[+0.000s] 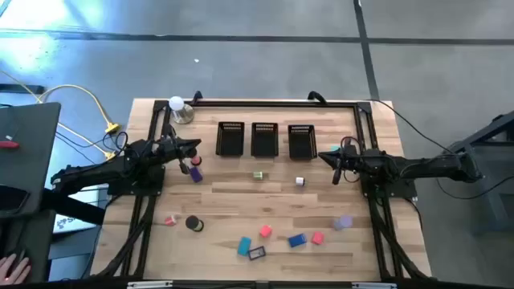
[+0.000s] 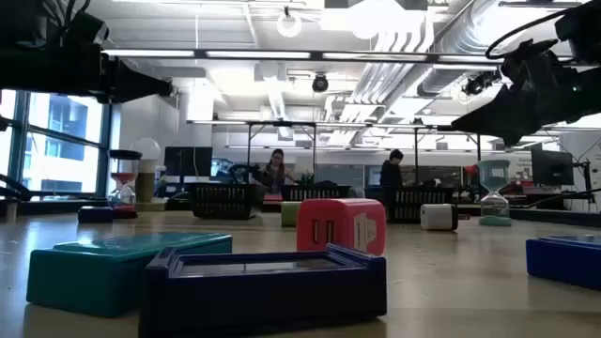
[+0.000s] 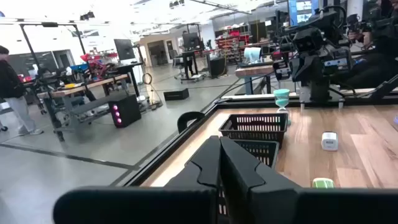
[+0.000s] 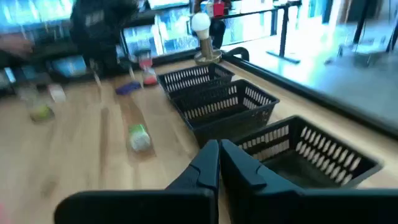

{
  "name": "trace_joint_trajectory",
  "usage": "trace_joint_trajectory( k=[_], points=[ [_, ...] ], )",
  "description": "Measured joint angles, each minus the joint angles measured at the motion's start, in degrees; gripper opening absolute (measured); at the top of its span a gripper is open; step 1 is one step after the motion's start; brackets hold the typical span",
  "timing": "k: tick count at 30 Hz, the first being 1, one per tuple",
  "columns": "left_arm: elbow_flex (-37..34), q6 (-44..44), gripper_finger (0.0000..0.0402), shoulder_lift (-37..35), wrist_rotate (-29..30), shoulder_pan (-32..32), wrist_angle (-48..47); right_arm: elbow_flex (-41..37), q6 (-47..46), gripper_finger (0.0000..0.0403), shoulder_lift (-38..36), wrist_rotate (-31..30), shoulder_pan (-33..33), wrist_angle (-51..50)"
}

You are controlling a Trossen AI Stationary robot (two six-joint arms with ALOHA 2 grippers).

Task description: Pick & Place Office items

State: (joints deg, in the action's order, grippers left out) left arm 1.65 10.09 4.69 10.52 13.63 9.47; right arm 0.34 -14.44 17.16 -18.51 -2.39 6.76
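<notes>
table [image 1: 241,201]: pale wood planks, black frame along its edges
three bins [image 1: 265,140]: black mesh, a grid pattern on their walls
ball [image 1: 176,103]: white, on a metal-coloured base
left gripper [image 1: 195,147]: dark, near black
right gripper [image 1: 324,156]: dark, near black
block just beside the left gripper [image 1: 196,174]: purple
hourglass piece just beside the right gripper [image 3: 282,98]: teal
block between the two grippers [image 1: 259,175]: pale green
cube nearer the right gripper [image 1: 299,181]: white
roll [image 1: 193,224]: black
blocks well apart from both grippers: pink [image 1: 265,232], pink [image 1: 318,238], blue [image 1: 297,240], teal [image 1: 244,246], lilac [image 1: 344,221]
frame piece [image 1: 257,254]: dark navy rim, pale centre
cables beyond the left arm [image 1: 80,100]: yellow
</notes>
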Motion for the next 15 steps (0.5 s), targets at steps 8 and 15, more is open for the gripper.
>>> trace_joint_trajectory(
  k=[8, 15],
  points=[
    [0.0, 0.0, 0.0001, 0.0, 0.0, 0.0, 0.4, 0.0, -2.0, 0.0003, 0.0, 1.5, 0.0, -0.6],
    [0.0, -4.0, 0.0001, 0.0, -0.7, 0.0, 0.4, 0.0, -1.8, 0.0003, 0.0, 0.5, 0.0, 0.3]
  ],
)
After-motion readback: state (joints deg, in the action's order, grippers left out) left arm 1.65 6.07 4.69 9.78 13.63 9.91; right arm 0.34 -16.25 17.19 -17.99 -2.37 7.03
